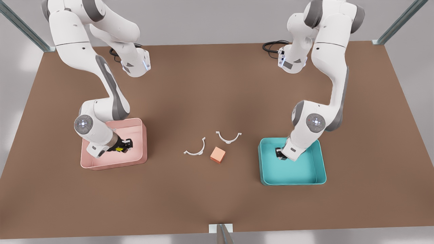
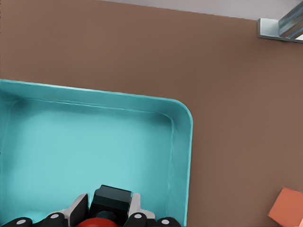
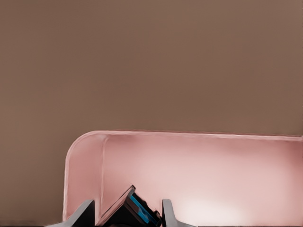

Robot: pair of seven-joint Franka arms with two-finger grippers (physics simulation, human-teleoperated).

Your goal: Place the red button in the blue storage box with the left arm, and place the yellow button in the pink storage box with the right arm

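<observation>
- Inside the shallow teal-blue plastic storage box [image 1: 292,169], near its rear-left corner in the front view, sits the tiny red button [image 2: 97,222] on its black base, gripped by the left gripper [image 1: 280,154], whose fingers are clenched on the base.
- Inside the pale pink plastic storage box [image 1: 115,162], toward its middle, the right gripper [image 1: 126,145] grasps the tiny yellow button [image 1: 119,148], tilted on its side.
- Both arms seem to be at the placing step; each button hangs low over its tray floor.
- Next move, as I judge it: part the fingers and lift straight up, clear of the thin rims.
- On the brown table [image 1: 217,84], between the boxes, lie an orange-pink cube [image 1: 217,154] and two white curved clips [image 1: 196,149].
</observation>
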